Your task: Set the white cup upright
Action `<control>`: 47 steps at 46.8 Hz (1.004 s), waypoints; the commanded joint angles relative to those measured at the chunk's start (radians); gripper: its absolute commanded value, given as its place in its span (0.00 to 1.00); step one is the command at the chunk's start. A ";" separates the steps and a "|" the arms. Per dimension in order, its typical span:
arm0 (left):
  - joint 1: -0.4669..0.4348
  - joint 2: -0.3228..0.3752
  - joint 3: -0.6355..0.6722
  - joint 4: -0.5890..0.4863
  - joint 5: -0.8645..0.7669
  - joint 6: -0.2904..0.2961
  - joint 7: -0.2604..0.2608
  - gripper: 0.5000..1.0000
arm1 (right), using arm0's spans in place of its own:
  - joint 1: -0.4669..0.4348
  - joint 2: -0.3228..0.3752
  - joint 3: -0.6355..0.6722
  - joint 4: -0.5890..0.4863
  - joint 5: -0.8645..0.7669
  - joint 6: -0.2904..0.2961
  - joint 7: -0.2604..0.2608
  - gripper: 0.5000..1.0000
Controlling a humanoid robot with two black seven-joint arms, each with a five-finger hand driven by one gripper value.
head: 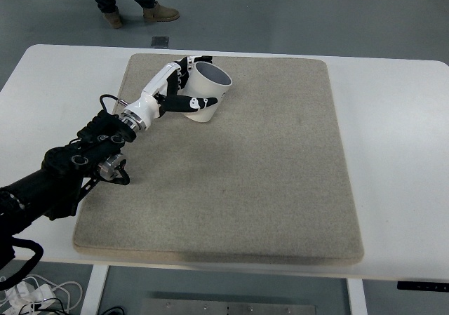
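White cup point(205, 92) tilted in left hand point(175, 90), over mat point(266, 175).

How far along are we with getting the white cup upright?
Done: the left hand has grasped the white paper cup, its fingers wrapped around the wall. In hand: the cup is tilted, open mouth facing up and right, over the far-left part of the grey felt mat. Left: level it, set it on its base, release.
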 commanded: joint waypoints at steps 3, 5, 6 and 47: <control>0.001 0.000 0.006 0.014 -0.001 -0.001 0.000 0.12 | 0.000 0.000 0.000 0.000 0.000 0.000 0.000 0.90; 0.001 0.001 0.006 0.014 -0.001 -0.001 0.000 0.23 | 0.000 0.000 0.000 0.000 0.000 0.000 0.000 0.90; 0.001 0.001 0.006 0.014 -0.001 -0.001 0.000 0.26 | 0.000 0.000 0.000 0.000 0.000 0.000 0.000 0.90; 0.000 0.006 -0.019 -0.020 -0.017 -0.027 0.000 1.00 | 0.000 0.000 0.000 0.000 0.000 0.000 0.000 0.90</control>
